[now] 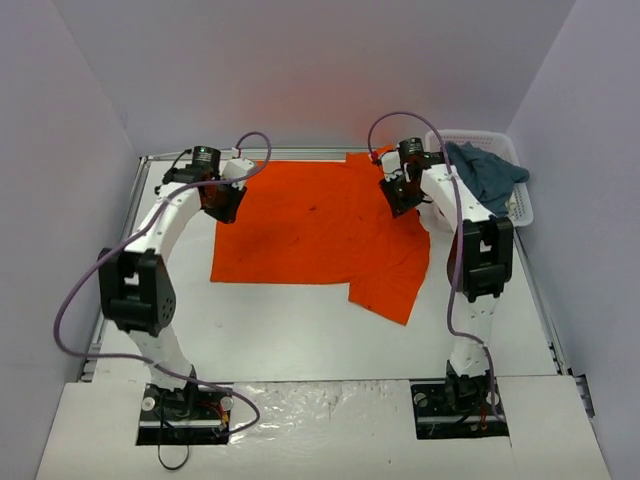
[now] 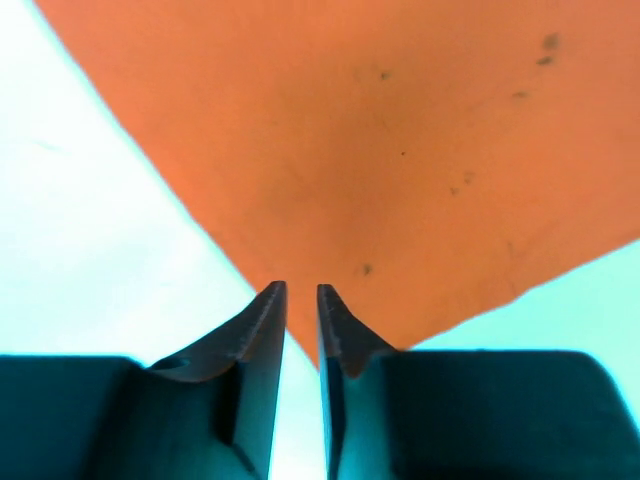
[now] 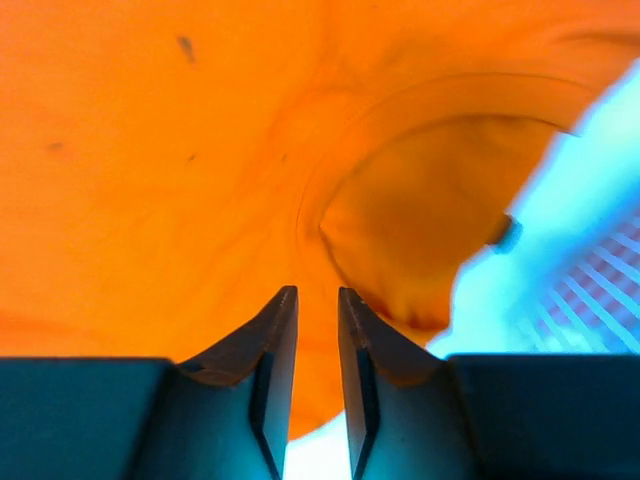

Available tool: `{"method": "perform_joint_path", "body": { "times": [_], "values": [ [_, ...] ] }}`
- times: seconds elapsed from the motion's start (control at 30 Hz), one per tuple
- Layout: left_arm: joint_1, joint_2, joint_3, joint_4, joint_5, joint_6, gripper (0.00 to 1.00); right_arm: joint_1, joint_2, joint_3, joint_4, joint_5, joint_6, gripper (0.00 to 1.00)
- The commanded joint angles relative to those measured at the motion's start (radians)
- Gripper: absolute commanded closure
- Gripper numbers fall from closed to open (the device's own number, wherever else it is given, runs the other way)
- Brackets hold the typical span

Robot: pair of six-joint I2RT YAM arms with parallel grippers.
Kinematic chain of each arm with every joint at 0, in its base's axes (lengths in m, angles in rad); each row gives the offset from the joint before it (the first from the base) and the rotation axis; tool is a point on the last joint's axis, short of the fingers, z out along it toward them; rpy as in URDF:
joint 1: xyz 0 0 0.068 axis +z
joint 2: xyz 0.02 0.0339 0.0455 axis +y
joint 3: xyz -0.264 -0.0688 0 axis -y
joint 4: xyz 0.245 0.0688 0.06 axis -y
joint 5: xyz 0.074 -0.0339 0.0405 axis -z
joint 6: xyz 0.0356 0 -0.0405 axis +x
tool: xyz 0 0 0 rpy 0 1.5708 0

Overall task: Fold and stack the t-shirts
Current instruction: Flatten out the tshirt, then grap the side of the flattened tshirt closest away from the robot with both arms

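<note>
Two t-shirts. Top view: orange t-shirt [image 1: 310, 225] flat on table [image 1: 300, 345], long axis left-right, collar right, hem left; teal t-shirt [image 1: 485, 172] heaped in basket [image 1: 522, 205]. Left wrist: left gripper [image 2: 301, 290] aimed at near hem corner, fingers narrowly parted, nothing pinched. Right wrist: right gripper [image 3: 317, 292] by collar, likewise. Advice: pinch both points evenly, draw nearward, cloth taut
</note>
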Motion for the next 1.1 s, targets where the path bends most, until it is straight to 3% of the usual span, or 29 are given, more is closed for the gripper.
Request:
{"method": "perform_joint_path", "body": {
  "times": [0.0,0.07,0.13,0.27,0.3,0.43,0.6,0.8,1.07],
  "values": [
    [0.0,-0.191,-0.041,-0.073,-0.005,0.133,0.81,-0.006,-0.183,-0.036,-0.053,-0.039,0.0,0.78],
    [-0.018,-0.271,-0.121,-0.087,-0.022,0.238,0.76,-0.006,-0.265,-0.142,-0.054,-0.057,-0.012,0.73],
    [-0.045,-0.324,-0.294,-0.067,-0.063,0.331,0.74,-0.006,-0.347,-0.279,-0.05,-0.074,-0.041,0.68],
    [-0.132,-0.496,-0.636,0.156,-0.285,0.419,0.74,-0.008,-0.461,-0.464,-0.031,-0.106,-0.057,0.66],
    [-0.143,-0.522,-0.738,0.192,-0.287,0.434,0.74,-0.008,-0.499,-0.49,-0.019,-0.111,-0.057,0.66],
    [-0.146,-0.676,-0.895,0.336,-0.347,0.448,0.71,-0.014,-0.558,-0.579,-0.004,-0.108,-0.06,0.63],
    [-0.149,-0.812,-0.994,0.413,-0.368,0.462,0.63,-0.023,-0.553,-0.589,-0.002,-0.094,-0.056,0.59],
    [-0.154,-0.851,-1.077,0.467,-0.358,0.496,0.53,-0.033,-0.484,-0.58,0.006,-0.07,-0.045,0.59],
    [-0.155,-0.819,-1.167,0.618,-0.413,0.539,0.52,-0.036,-0.44,-0.586,0.012,-0.051,-0.042,0.57]
  ]
}}
